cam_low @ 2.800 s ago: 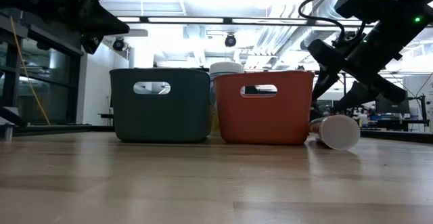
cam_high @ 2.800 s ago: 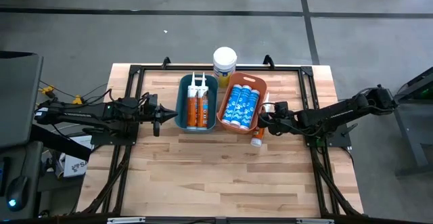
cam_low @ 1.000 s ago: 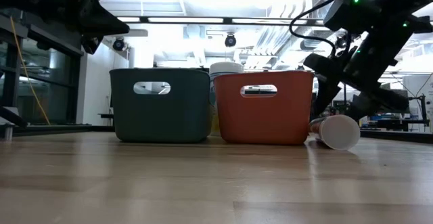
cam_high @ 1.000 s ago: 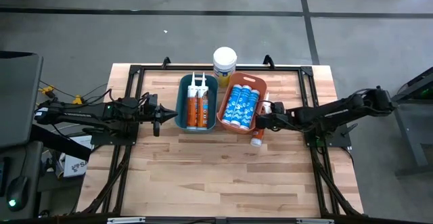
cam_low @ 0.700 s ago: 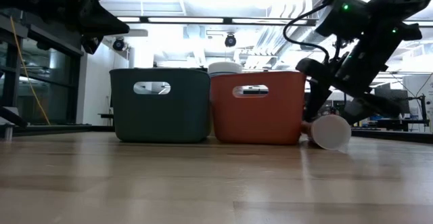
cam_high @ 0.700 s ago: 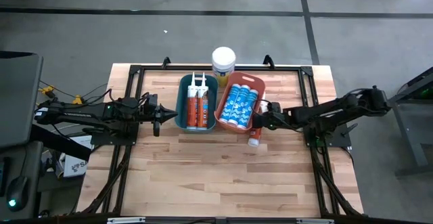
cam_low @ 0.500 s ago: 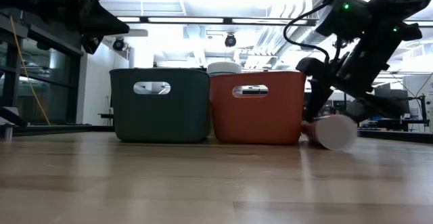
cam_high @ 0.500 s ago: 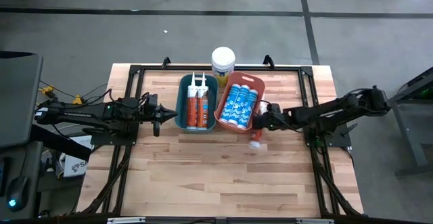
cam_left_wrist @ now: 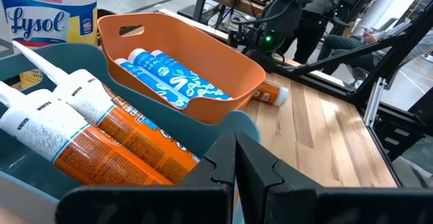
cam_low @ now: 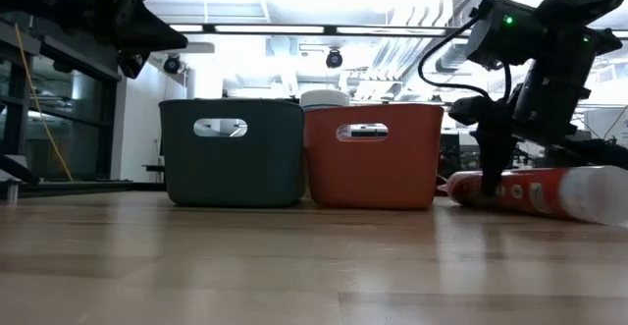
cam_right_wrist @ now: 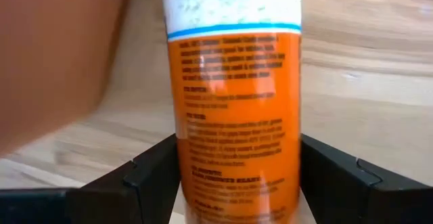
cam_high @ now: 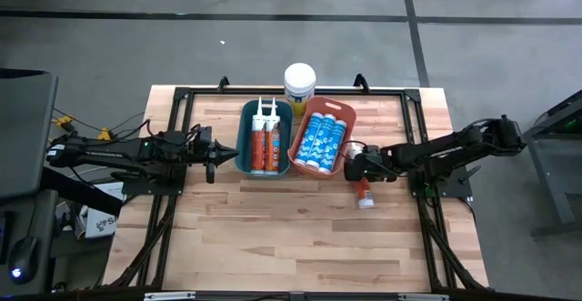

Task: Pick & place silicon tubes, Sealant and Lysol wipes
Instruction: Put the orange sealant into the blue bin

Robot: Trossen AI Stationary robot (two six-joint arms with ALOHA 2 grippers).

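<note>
Wipes canister (cam_high: 300,81) (label half-hidden behind bins).

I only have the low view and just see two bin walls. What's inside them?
Observer: The teal bin holds two orange tubes; the orange bin holds blue-labelled tubes.
Operator: And that white lid behind?
Observer: The Lysol wipes, upright on the table behind both bins.
Operator: Does the right gripper have the loose tube?
Observer: Yes. In the wrist view the right gripper has its fingers clamped on both sides of the loose tube, which lies on the table.
Operator: Left gripper?
Observer: The left gripper is shut, beside the teal bin.
</note>
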